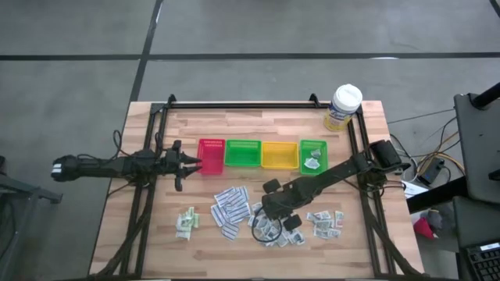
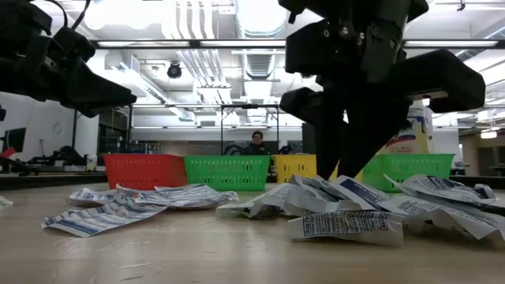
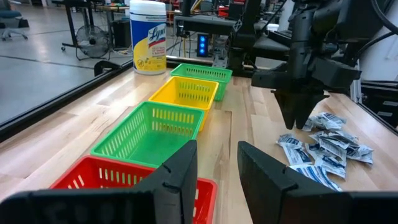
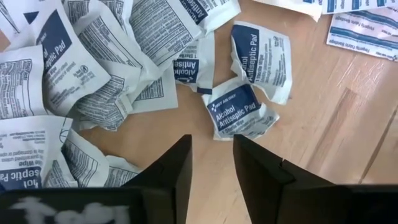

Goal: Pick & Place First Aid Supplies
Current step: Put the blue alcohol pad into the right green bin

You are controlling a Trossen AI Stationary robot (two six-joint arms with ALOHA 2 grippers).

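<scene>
Wooden worktop (image 1: 156,234) planks carry nearly all the supplies loose, so the sorting looks barely begun. Only the green tray (image 1: 313,155) nearest the tub (image 1: 344,106) holds a packet or two, well off from the right claw (image 4: 210,163); the yellow tray (image 1: 279,154), the other green tray (image 1: 242,153) and the red tray (image 1: 211,155) look bare.

That right claw hangs with its fingers apart and nothing between them, just above the heap of small square packets (image 1: 275,232). One crumpled packet (image 4: 239,112) lies right ahead of its tips, reading "Alcohol Antiseptic Pad"; a neighbour shows the same. Long white strips (image 1: 230,209) lie beside the claw, pale green sachets (image 1: 186,222) farther out.

The left claw (image 3: 217,168) waits over the red tray, fingers apart, empty. The tub's yellow label begins "Lys", the rest unreadable.
</scene>
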